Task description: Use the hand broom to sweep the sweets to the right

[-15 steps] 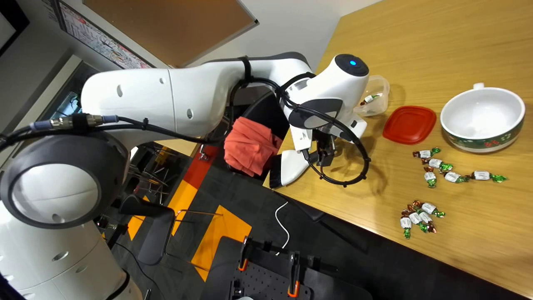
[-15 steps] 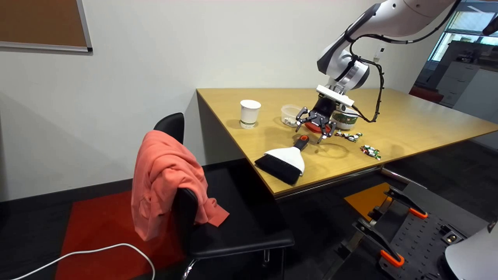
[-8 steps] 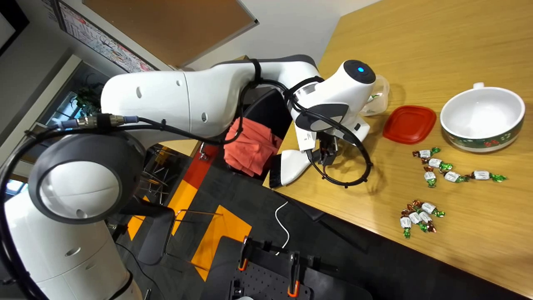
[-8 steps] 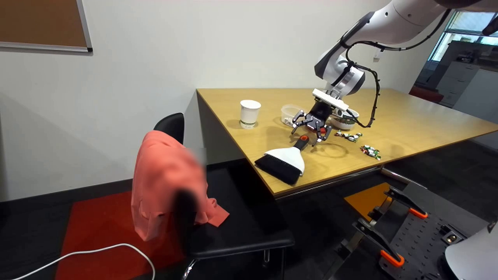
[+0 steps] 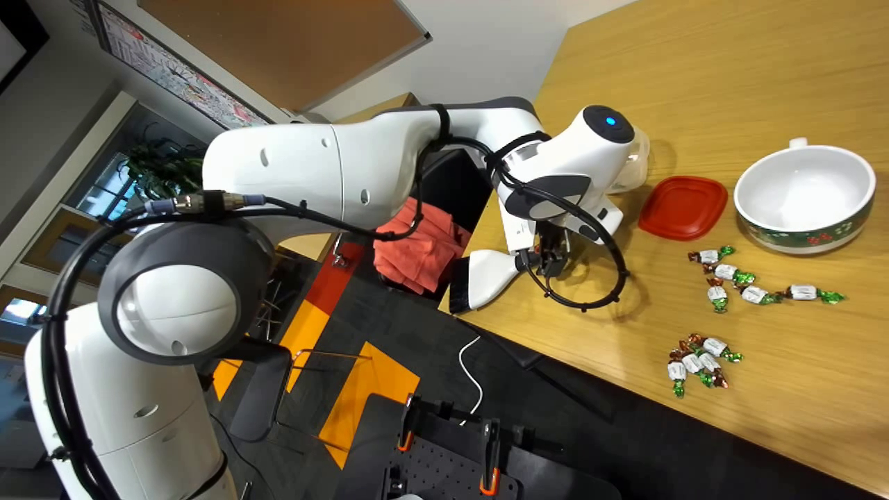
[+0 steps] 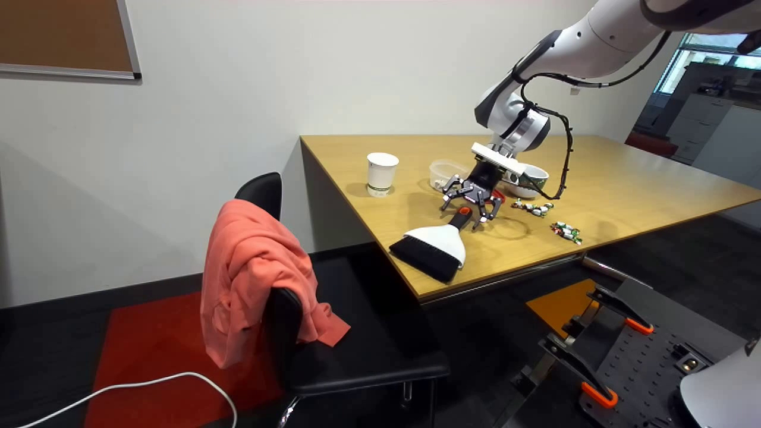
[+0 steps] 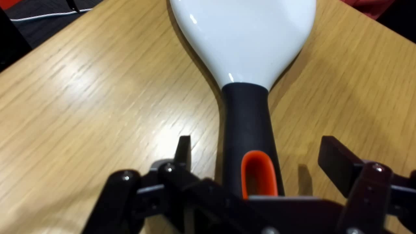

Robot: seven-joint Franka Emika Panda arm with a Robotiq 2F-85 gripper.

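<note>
The hand broom lies flat on the table near its corner, with a white head [image 5: 489, 274], black bristles and a black handle with an orange-lined hole; it shows also in an exterior view [image 6: 443, 239] and the wrist view [image 7: 243, 42]. My gripper [image 7: 255, 152] is open, its fingers spread on either side of the handle's end, apart from it. In an exterior view the gripper [image 6: 459, 217] hangs low over the handle. The wrapped sweets lie in two groups, one near the table's front edge [image 5: 701, 362] and one by the bowl [image 5: 755, 295].
A white bowl with a green band [image 5: 806, 191] and a red lid [image 5: 684, 208] stand beyond the sweets. A clear tub [image 6: 445, 174] and a paper cup [image 6: 381, 174] are on the table [image 6: 351, 151]. A chair with a coral cloth [image 6: 255, 267] stands by the table's end.
My gripper has moved down and toward the broom's handle, staying open. The broom and the sweets have not moved.
</note>
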